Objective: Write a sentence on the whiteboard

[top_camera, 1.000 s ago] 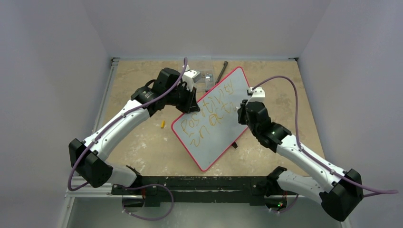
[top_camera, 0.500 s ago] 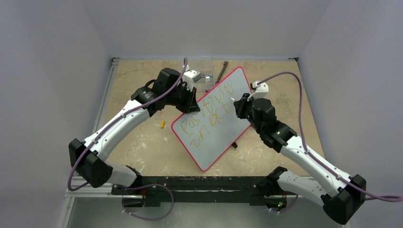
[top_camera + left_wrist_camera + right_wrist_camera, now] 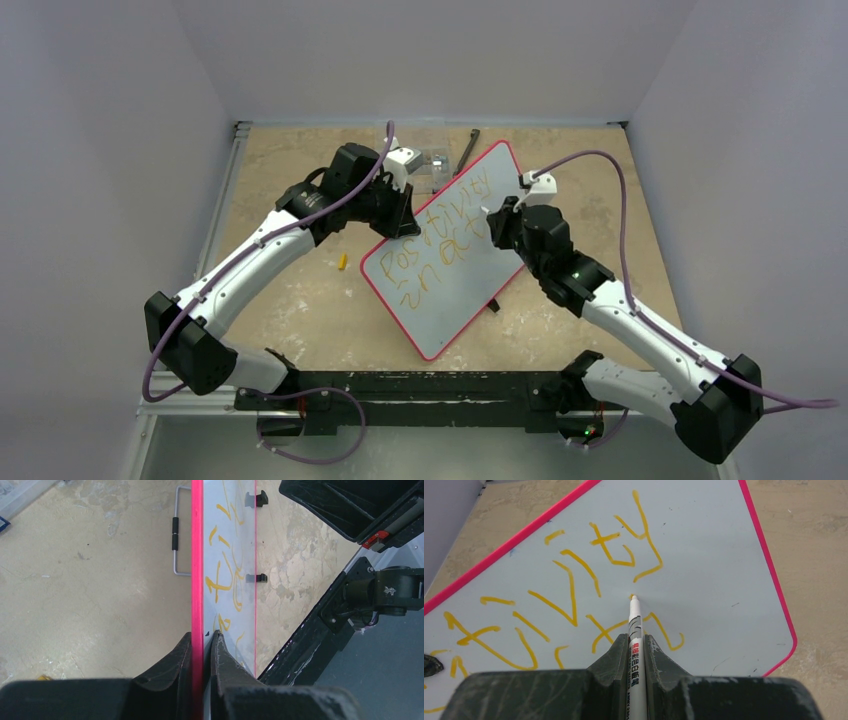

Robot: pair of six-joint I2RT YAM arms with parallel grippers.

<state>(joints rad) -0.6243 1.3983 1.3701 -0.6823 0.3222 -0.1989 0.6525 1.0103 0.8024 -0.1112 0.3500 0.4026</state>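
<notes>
left pincer (image 3: 202, 636) clamping whiteboard (image 3: 452, 300) frame, right pincer (image 3: 635, 638) gripping marker (image 3: 634, 616), tip at orange sentence (image 3: 440, 240)

The large glossy whiteboard (image 3: 450, 300) with a thin red-pink frame stretches slantwise across the middle of the beige stone-patterned tabletop (image 3: 300, 310), barring the middle. The left gripper (image 3: 202, 634) is clamped on its left frame edge. The right gripper (image 3: 635, 637), pinching a white marker pen (image 3: 634, 612), hangs over its far half. A clear plastic box (image 3: 432, 165) and a thin dark stick (image 3: 472, 142) crowd the far edge. A small yellow cap (image 3: 341, 262) lies left of the whiteboard. The far right corner and left edge are open.
</notes>
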